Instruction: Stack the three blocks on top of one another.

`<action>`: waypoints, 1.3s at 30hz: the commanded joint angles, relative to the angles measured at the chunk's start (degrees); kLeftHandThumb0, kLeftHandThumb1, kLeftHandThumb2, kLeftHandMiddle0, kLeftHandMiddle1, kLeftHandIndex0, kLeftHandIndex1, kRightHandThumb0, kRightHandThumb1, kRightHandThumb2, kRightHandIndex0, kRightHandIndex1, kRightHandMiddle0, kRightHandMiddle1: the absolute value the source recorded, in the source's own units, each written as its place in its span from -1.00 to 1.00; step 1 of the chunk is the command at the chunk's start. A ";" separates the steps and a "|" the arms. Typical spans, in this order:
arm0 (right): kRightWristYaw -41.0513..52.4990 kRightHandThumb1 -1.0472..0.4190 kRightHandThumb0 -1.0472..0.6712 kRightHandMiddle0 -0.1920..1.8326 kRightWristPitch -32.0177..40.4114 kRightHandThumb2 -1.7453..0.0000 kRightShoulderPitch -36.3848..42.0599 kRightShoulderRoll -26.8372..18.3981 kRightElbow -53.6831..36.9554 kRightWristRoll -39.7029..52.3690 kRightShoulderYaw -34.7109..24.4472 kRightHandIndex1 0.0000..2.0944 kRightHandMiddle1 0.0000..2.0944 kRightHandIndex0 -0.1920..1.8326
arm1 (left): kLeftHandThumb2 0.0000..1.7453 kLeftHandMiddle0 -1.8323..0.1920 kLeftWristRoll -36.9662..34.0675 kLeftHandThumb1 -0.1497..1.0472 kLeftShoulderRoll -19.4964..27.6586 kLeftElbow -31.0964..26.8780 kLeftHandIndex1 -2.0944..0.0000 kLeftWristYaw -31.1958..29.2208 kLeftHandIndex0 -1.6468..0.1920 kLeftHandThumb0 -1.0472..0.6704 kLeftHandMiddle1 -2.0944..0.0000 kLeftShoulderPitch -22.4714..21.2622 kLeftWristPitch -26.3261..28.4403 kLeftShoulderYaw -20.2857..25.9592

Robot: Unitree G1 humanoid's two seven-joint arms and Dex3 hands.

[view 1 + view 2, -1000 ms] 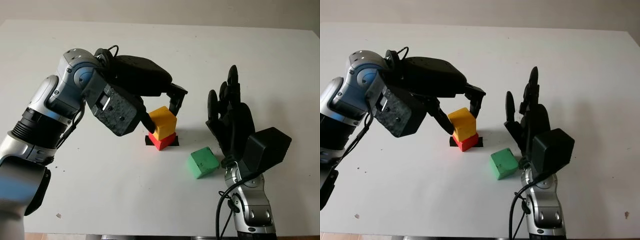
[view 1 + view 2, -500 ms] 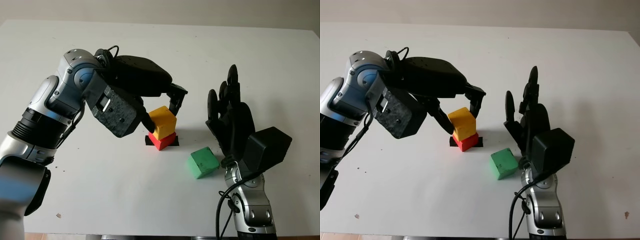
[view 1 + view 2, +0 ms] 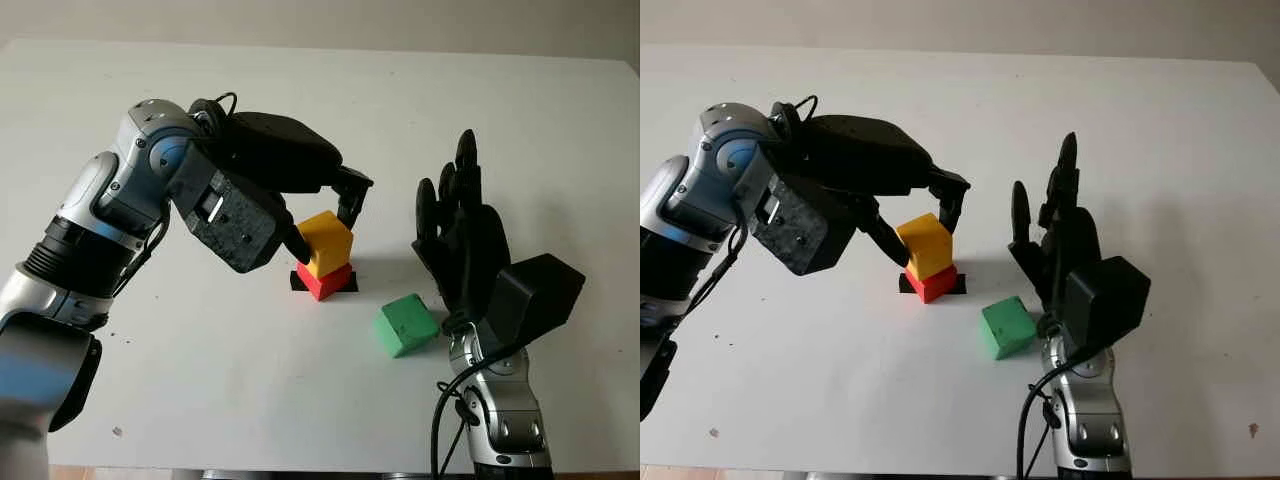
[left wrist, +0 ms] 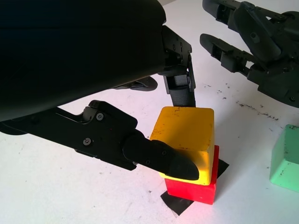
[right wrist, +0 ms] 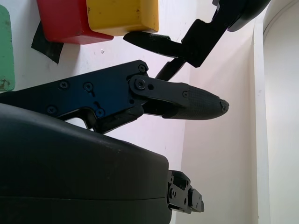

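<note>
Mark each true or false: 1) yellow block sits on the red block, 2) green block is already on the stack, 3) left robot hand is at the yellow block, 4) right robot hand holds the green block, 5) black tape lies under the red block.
1) True. The yellow block sits on the red block, a little askew.
2) False. The green block lies on the white table, apart from the stack.
3) True. The left robot hand has a finger on each side of the yellow block.
4) False. The right robot hand is open and stands upright beside the green block, holding nothing.
5) True. A black tape patch shows under the red block.
</note>
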 commanded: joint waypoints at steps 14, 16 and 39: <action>0.20 -1.00 -0.63 -1.00 -0.45 0.34 0.24 -0.06 -0.52 0.07 -0.06 -1.00 -0.99 -1.00 | -0.85 0.57 -0.83 1.00 -0.27 -1.95 -0.32 -0.57 0.61 -0.39 0.98 1.32 1.57 -0.41; 0.25 -1.00 -0.63 -1.00 -0.66 0.34 0.26 0.04 -0.45 0.28 -0.11 -1.00 -0.99 -1.00 | -0.91 0.68 -1.20 0.99 -0.30 -2.24 -0.12 -1.18 0.70 -0.48 0.97 1.44 2.41 -0.36; 0.16 -1.00 -0.65 -1.00 -0.91 0.35 0.48 -0.05 -0.41 0.06 -0.07 -1.00 -0.98 -1.00 | -0.96 1.00 -5.38 0.80 3.67 -4.83 0.98 -4.89 0.94 -0.66 1.00 3.14 6.58 2.95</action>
